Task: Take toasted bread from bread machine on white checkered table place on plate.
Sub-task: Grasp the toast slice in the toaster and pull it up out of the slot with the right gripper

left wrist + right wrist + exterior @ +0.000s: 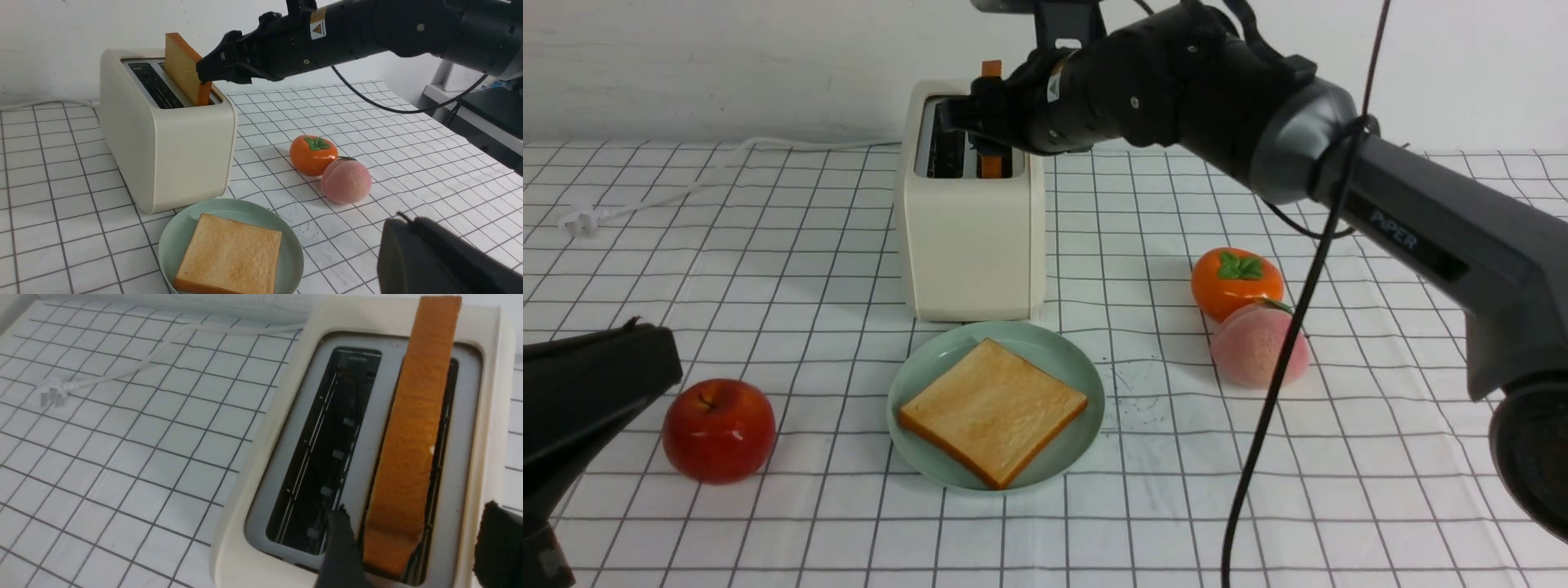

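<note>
Right wrist view: my right gripper [416, 543] is wide open astride the standing toast slice [412, 437], gripping nothing.
It stands upright in one bread machine [229, 559] slot; a second slice [992, 410] lies flat on the plate [1086, 376], on the white checkered table [768, 245] before a white wall [686, 65].

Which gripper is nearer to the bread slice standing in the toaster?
The right. The right gripper has open fingers on both sides of the bread slice in the toaster; the left gripper is high above the table, far off.
</note>
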You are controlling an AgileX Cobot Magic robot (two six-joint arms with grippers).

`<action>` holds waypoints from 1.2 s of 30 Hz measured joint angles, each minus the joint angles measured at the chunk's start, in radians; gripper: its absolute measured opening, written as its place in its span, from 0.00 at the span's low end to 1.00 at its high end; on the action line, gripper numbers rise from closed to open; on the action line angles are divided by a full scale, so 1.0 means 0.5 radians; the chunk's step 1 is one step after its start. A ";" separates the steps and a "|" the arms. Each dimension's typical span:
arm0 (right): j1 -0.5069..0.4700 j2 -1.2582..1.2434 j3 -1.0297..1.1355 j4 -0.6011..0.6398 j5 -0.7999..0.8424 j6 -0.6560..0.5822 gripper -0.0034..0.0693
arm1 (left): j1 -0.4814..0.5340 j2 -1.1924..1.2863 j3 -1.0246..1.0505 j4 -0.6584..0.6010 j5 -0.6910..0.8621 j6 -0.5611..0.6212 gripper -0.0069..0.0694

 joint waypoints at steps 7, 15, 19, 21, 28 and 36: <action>0.060 0.033 -0.076 -0.169 -0.073 0.052 0.64 | 0.000 0.000 0.000 0.004 0.000 0.000 0.07; 0.030 0.156 -0.076 -0.452 -0.171 0.309 0.62 | 0.000 0.000 0.004 0.004 0.000 0.000 0.08; 0.033 0.184 -0.076 -0.484 -0.282 0.379 0.55 | 0.000 0.000 0.004 0.004 0.000 0.000 0.08; 0.031 0.205 -0.076 -0.499 -0.296 0.400 0.50 | 0.000 0.000 0.004 0.004 0.000 0.000 0.08; 0.016 0.245 -0.076 -0.530 -0.329 0.419 0.28 | 0.000 0.000 0.004 -0.001 0.004 0.000 0.09; 0.003 0.242 -0.076 -0.575 -0.371 0.421 0.22 | 0.000 0.000 0.004 -0.001 0.010 0.000 0.10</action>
